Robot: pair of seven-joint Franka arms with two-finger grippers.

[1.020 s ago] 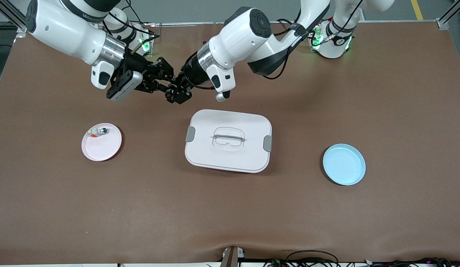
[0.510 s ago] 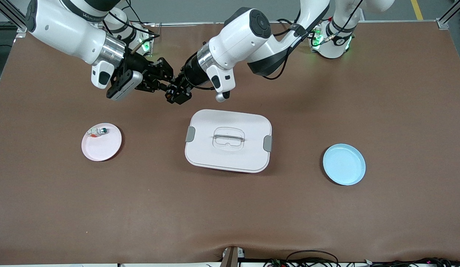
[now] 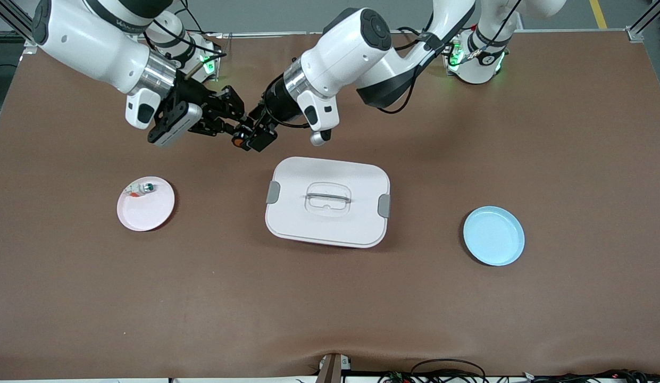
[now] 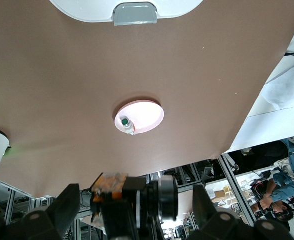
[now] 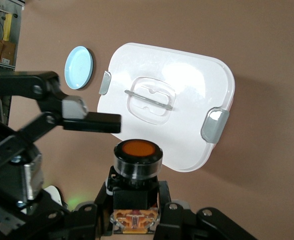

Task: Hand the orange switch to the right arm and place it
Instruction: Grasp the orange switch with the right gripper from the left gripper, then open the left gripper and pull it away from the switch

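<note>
While both arms meet above the table (image 3: 330,319), the right gripper (image 3: 233,134) grips the orange switch (image 3: 237,142) by its body, cap pointing toward the white lidded box (image 3: 327,201). Spread wide around it, the left gripper (image 3: 253,137) holds nothing, so the pink plate (image 3: 145,204) lies nearest the carrying arm.

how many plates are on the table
2: a pink plate toward the right arm's end, holding a small white-and-teal part, and a blue plate toward the left arm's end. None looks hidden.

Pink plate's (image 3: 145,204) small part (image 3: 142,188) indistinct
</note>
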